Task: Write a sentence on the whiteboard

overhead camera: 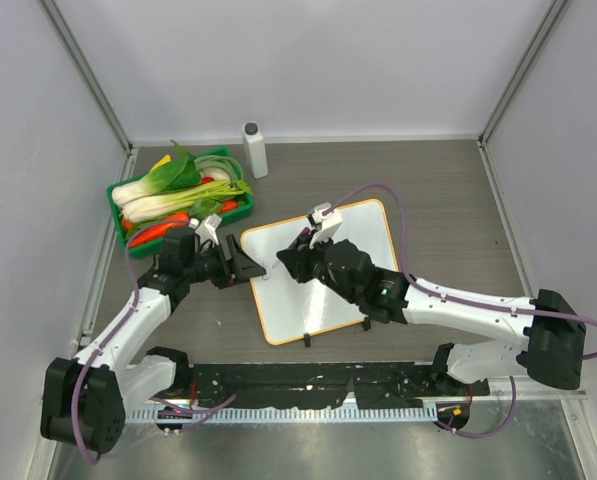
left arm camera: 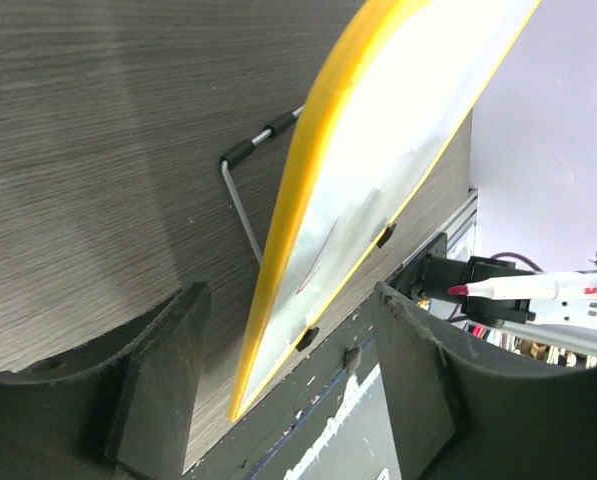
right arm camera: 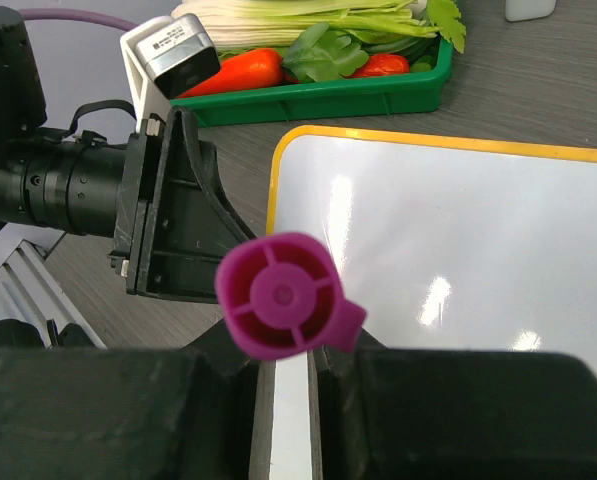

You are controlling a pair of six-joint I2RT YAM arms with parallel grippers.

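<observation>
The whiteboard (overhead camera: 303, 305), white with a thin orange frame, lies mid-table with two black feet at its near edge. My left gripper (overhead camera: 246, 265) is open at its left edge. In the left wrist view the board's orange edge (left arm camera: 278, 250) stands between the spread fingers (left arm camera: 158, 390), touching neither. A short faint pink stroke (left arm camera: 318, 268) shows on the board; no words can be read. My right gripper (overhead camera: 300, 252) hovers over the board's left part, shut on a marker. The marker's magenta end cap (right arm camera: 278, 295) faces the right wrist camera. Its pink tip (left arm camera: 458, 290) shows in the left wrist view.
A green tray (overhead camera: 118, 192) of bok choy, peppers and other vegetables stands at the back left, close to my left arm. A white bottle (overhead camera: 254, 150) stands to the right of it. The board's wire stand (left arm camera: 243, 195) rests on the table. Enclosure walls ring the table.
</observation>
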